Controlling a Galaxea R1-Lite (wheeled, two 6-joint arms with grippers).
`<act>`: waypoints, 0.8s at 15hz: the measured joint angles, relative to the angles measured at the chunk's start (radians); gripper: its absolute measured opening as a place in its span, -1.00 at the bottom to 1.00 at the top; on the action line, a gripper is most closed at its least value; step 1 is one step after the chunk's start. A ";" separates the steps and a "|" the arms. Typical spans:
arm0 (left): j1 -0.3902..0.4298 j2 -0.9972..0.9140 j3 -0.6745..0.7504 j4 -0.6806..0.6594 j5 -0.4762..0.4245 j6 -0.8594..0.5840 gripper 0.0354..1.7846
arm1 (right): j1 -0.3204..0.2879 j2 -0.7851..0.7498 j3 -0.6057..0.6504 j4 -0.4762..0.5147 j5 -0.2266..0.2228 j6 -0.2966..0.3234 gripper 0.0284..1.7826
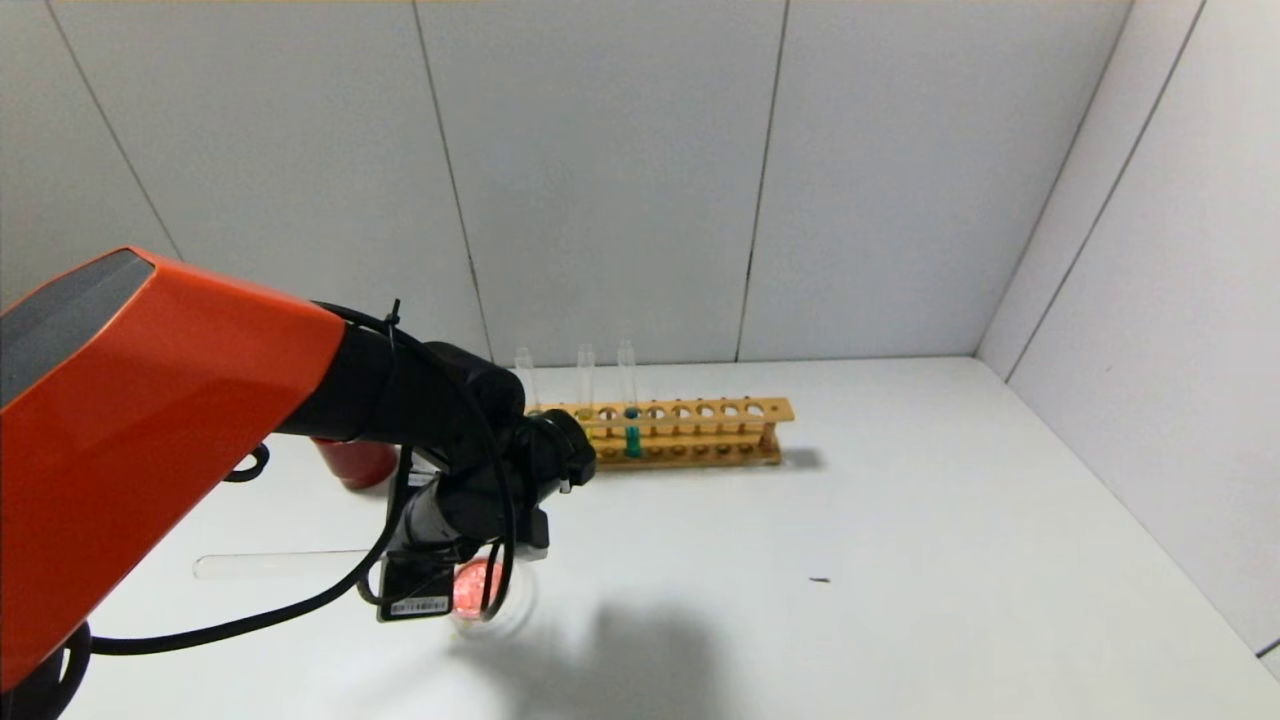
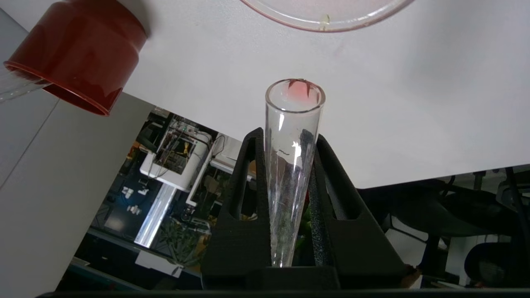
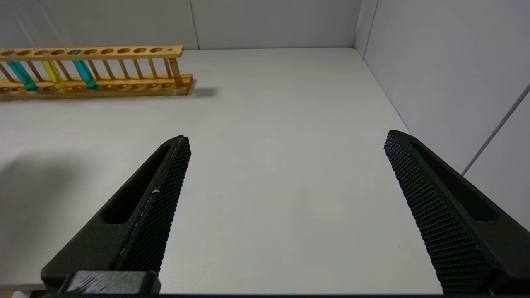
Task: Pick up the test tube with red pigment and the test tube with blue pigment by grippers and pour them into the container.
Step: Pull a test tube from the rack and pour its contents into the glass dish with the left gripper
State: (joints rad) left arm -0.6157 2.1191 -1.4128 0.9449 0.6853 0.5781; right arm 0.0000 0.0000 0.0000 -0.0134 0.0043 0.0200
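Note:
My left gripper is shut on the test tube with red pigment. The tube looks nearly empty, with a red trace at its mouth, which points toward the rim of the container. In the head view the left gripper hangs over the container, a low glass dish holding red liquid. Two test tubes with blue pigment stand in the wooden rack with a yellow tube between them. My right gripper is open over bare table, off to the rack's right.
A dark red cup stands behind the left arm, left of the rack. The clear tube left of the container is the one in my left gripper. White walls close in the back and right side.

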 joint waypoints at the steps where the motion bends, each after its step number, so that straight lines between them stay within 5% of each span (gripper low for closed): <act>1: 0.001 0.001 0.002 -0.001 0.001 0.000 -0.68 | 0.000 0.000 0.000 0.000 0.000 0.000 0.92; 12: -0.004 -0.001 0.020 -0.092 -0.006 -0.016 -0.68 | 0.000 0.000 0.000 0.000 0.000 0.000 0.92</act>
State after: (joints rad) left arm -0.6196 2.1181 -1.3932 0.8528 0.6798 0.5619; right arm 0.0000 0.0000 0.0000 -0.0130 0.0043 0.0196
